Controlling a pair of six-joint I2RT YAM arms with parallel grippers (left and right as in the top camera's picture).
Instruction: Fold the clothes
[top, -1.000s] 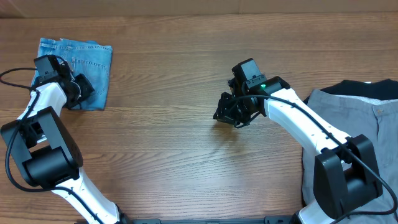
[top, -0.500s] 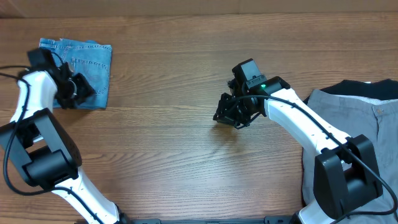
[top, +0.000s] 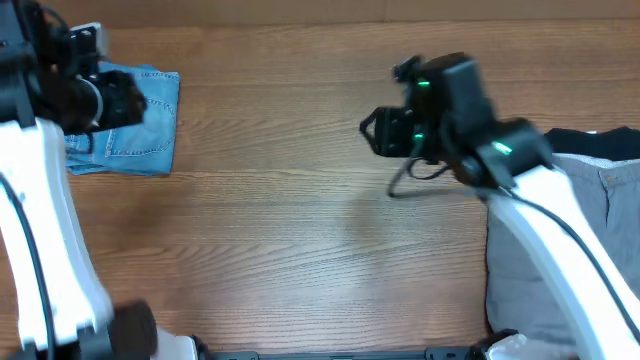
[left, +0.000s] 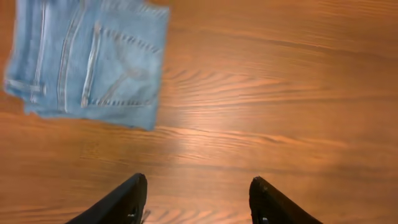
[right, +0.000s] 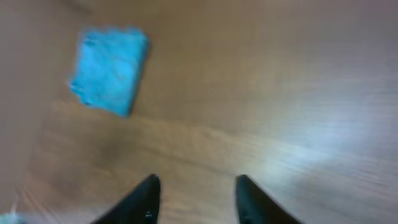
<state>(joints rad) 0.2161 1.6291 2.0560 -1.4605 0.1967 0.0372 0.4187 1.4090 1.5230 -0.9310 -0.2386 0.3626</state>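
The folded light blue jeans (top: 140, 128) lie at the table's far left, also seen in the left wrist view (left: 93, 59) and, blurred, in the right wrist view (right: 111, 70). My left gripper (top: 118, 100) hangs raised over them, open (left: 198, 186), with only bare wood between its fingers. My right gripper (top: 382, 132) is lifted above the table's middle, open (right: 196, 186) and holding nothing. Grey trousers (top: 560, 240) lie spread at the right edge, with a black garment (top: 600, 143) showing behind them.
The wooden table (top: 300, 230) runs between the jeans and the grey trousers. Both white arms reach in from the near edge, the left one (top: 40, 220) along the left side, the right one (top: 570, 240) over the trousers.
The left gripper has let go of the jeans, opened and risen from them. The right gripper has risen higher above the table, swung and opened. The jeans stay folded in place.
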